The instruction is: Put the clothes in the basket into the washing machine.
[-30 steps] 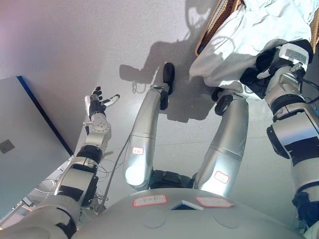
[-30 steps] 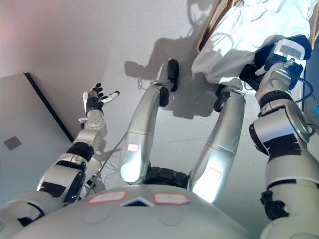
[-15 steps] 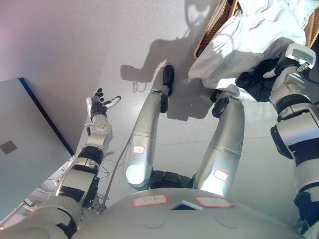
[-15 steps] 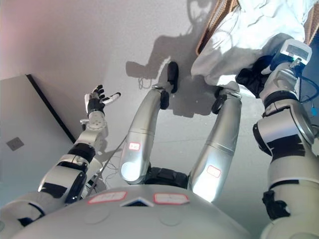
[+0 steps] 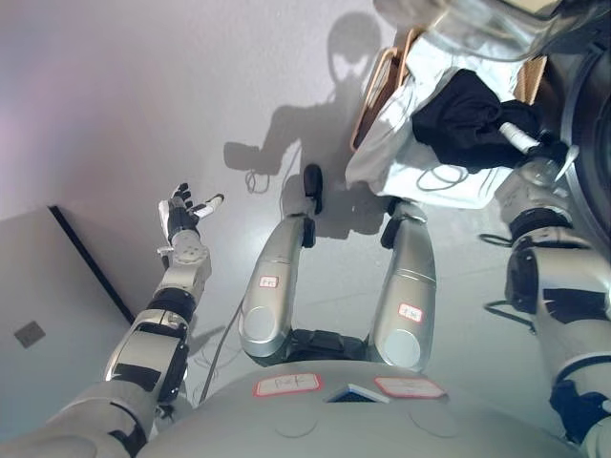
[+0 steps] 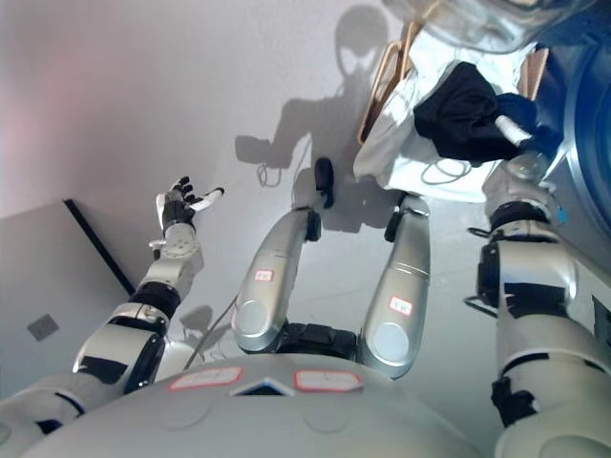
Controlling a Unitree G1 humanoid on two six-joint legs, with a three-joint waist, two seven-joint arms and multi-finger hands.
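The left hand (image 5: 181, 212) hangs over the bare floor (image 5: 143, 105), fingers spread and holding nothing. Further right, the wicker basket (image 5: 368, 105) holds white clothes (image 5: 401, 157) spilling over its rim. The right hand (image 5: 535, 153) appears clamped on a black garment (image 5: 468, 119) raised above the basket, beside the washing machine (image 5: 587, 143).

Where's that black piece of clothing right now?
The black garment is at the upper right of both views, held up by the robot's right hand, above the white clothes that spill from the basket.
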